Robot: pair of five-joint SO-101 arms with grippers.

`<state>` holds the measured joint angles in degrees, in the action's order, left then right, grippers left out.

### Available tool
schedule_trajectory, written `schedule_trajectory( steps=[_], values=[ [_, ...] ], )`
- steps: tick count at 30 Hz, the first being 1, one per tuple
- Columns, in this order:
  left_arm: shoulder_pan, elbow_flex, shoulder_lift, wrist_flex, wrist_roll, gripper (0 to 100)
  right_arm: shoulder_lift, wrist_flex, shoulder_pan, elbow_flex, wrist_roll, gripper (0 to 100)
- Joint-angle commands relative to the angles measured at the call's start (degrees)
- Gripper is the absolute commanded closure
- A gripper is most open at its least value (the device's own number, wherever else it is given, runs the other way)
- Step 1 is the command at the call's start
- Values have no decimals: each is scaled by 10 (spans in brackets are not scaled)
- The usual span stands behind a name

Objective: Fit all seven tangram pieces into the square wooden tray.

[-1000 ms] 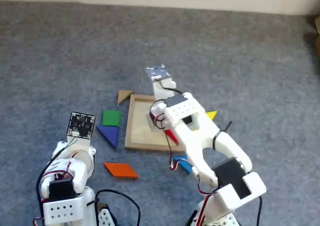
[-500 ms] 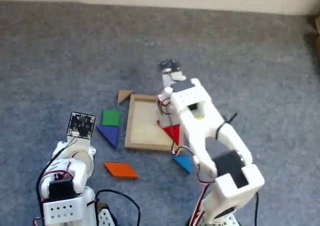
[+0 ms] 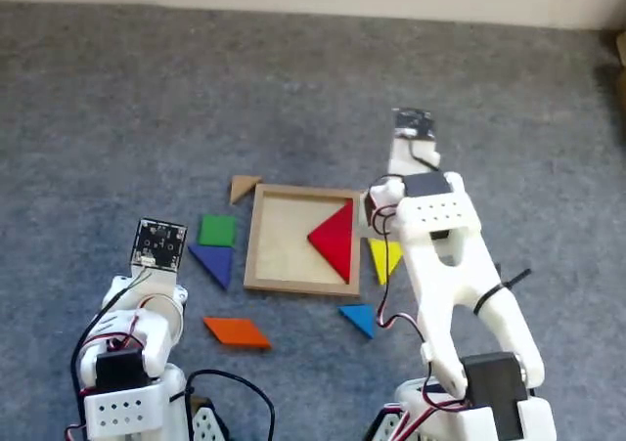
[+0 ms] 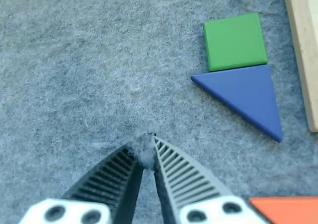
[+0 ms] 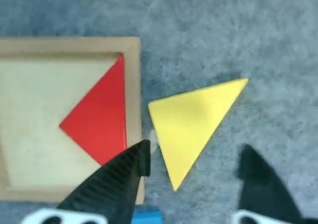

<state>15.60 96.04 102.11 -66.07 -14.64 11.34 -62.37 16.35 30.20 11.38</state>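
The square wooden tray (image 3: 252, 243) holds a red triangle (image 3: 335, 238) against its right wall, seen also as the red triangle (image 5: 99, 122) in the right wrist view. A yellow triangle (image 5: 191, 119) lies on the carpet just outside that wall. My right gripper (image 5: 195, 154) hangs open over the yellow triangle's nearer tip, one finger above the tray rim (image 5: 132, 85). My left gripper (image 4: 149, 145) is shut on nothing, low over bare carpet. A green square (image 4: 235, 40) and a dark blue triangle (image 4: 246, 97) lie ahead of it.
Left of the tray are the green square (image 3: 217, 230), the dark blue triangle (image 3: 214, 261) and a tan triangle (image 3: 243, 187). An orange parallelogram (image 3: 236, 331) and a small blue triangle (image 3: 360, 318) lie nearer the arms. The right arm (image 3: 440, 231) partly covers the yellow triangle (image 3: 383, 258).
The right arm has swung right, from over the tray to beyond its right edge. The red triangle, earlier under the arm, now lies uncovered in the tray. The left arm is unchanged.
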Motion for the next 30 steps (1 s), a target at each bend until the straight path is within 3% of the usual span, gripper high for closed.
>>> schedule_trajectory(
  steps=[1,7,21,30],
  values=[
    [6,12,16,-3,3,993,33,14,-7,-4,96,548],
    [6,12,16,-3,3,993,22,49,-7,-1,103,530],
    [6,12,16,-3,3,993,-194,58,11,-91,104,530],
    [6,12,16,-3,3,993,-211,58,9,-124,105,530]
  ],
)
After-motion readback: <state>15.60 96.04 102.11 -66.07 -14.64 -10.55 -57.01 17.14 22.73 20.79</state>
